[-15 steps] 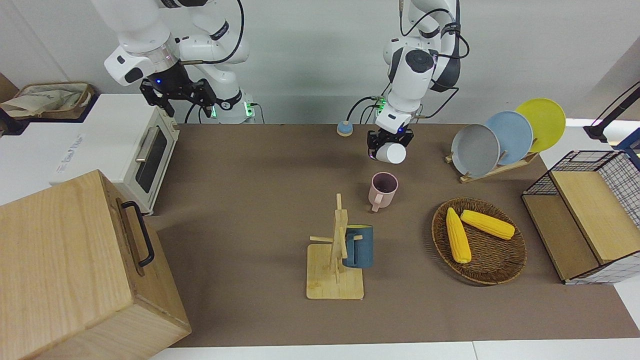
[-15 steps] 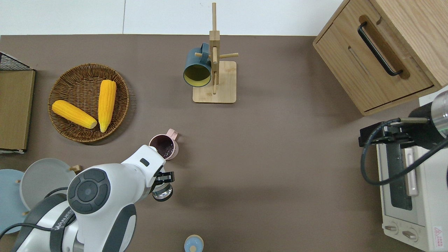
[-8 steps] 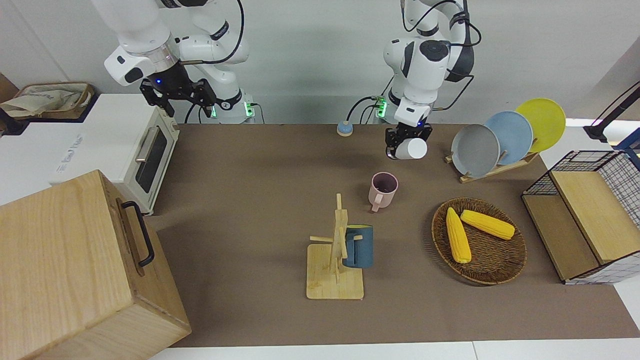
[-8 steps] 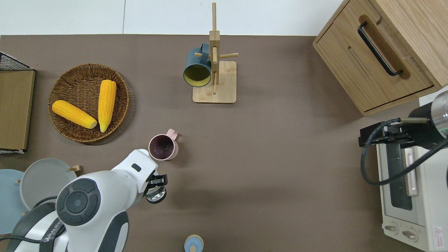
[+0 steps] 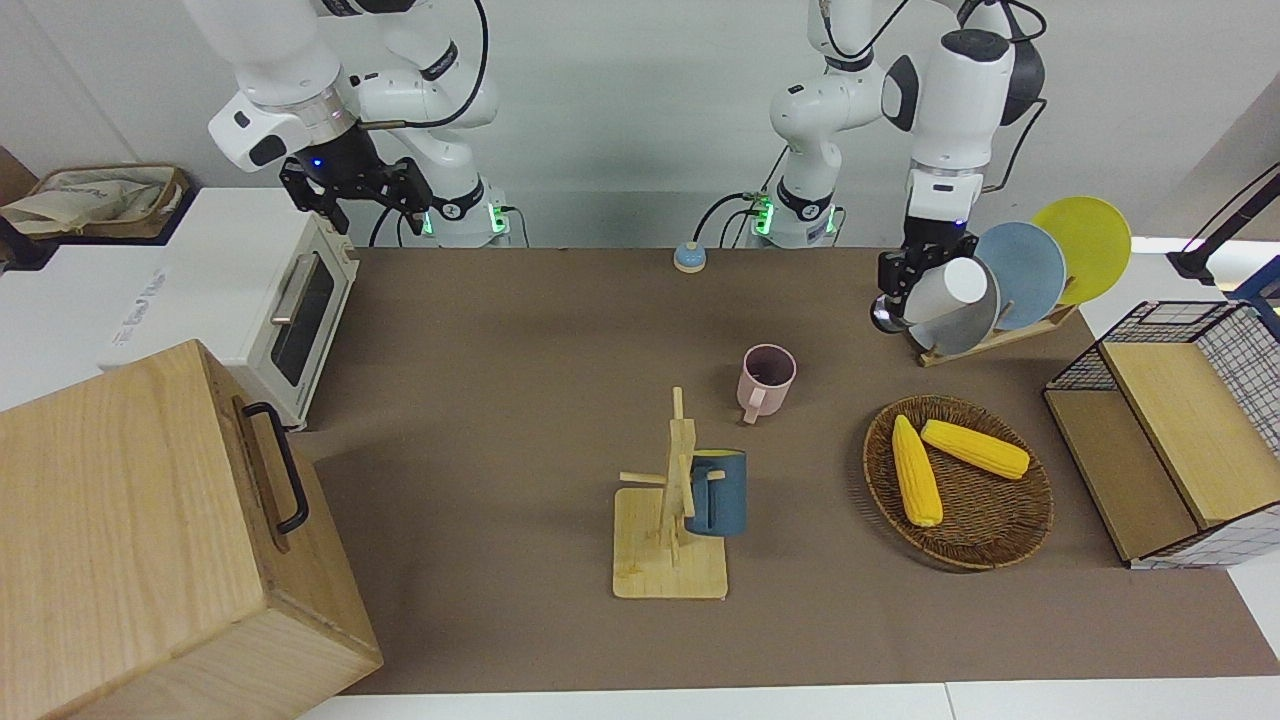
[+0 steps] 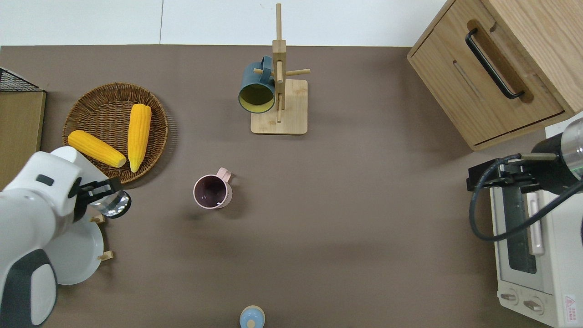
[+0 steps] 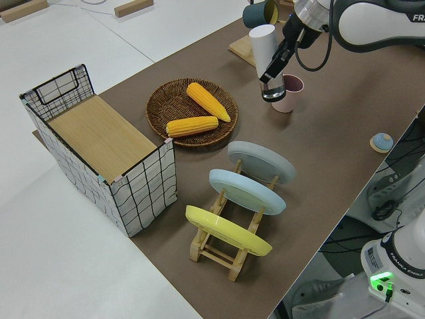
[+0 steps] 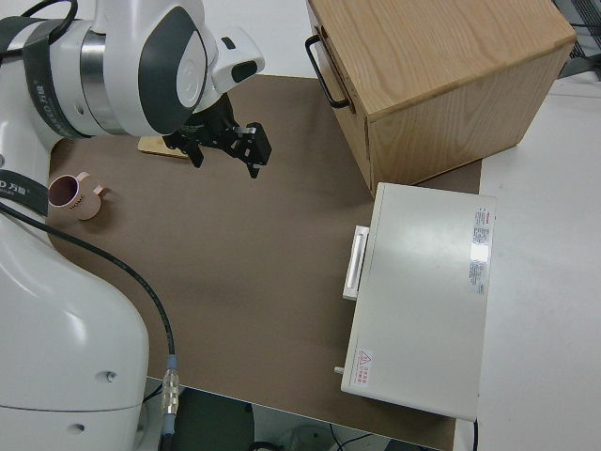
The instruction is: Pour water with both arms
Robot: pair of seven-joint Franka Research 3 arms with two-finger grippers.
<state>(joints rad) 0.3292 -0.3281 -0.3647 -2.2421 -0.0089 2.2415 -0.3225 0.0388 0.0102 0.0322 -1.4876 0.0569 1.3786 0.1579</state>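
Note:
My left gripper [image 5: 903, 280] is shut on a white-and-clear container [image 5: 948, 288], which is tilted with its white end up. In the overhead view the left gripper [image 6: 99, 193] and the container are over the table between the basket's edge and the plate rack. They also show in the left side view, the gripper [image 7: 277, 62] gripping the container [image 7: 264, 45]. A pink mug [image 5: 768, 377] stands upright mid-table, apart from the container, toward the left arm's end. No water shows in any view. My right gripper [image 5: 355, 192] is parked and open.
A wicker basket [image 5: 985, 522] holds two corn cobs. A plate rack [image 5: 1005, 275] carries three plates. A wooden mug tree [image 5: 672, 520] holds a blue mug [image 5: 718, 492]. A toaster oven [image 5: 270, 300], wooden cabinet [image 5: 150, 540] and wire crate [image 5: 1170, 430] line the table's ends.
My left arm has swung the white-and-clear container away from beside the pink mug toward the plate rack at the left arm's end. The right arm has not moved.

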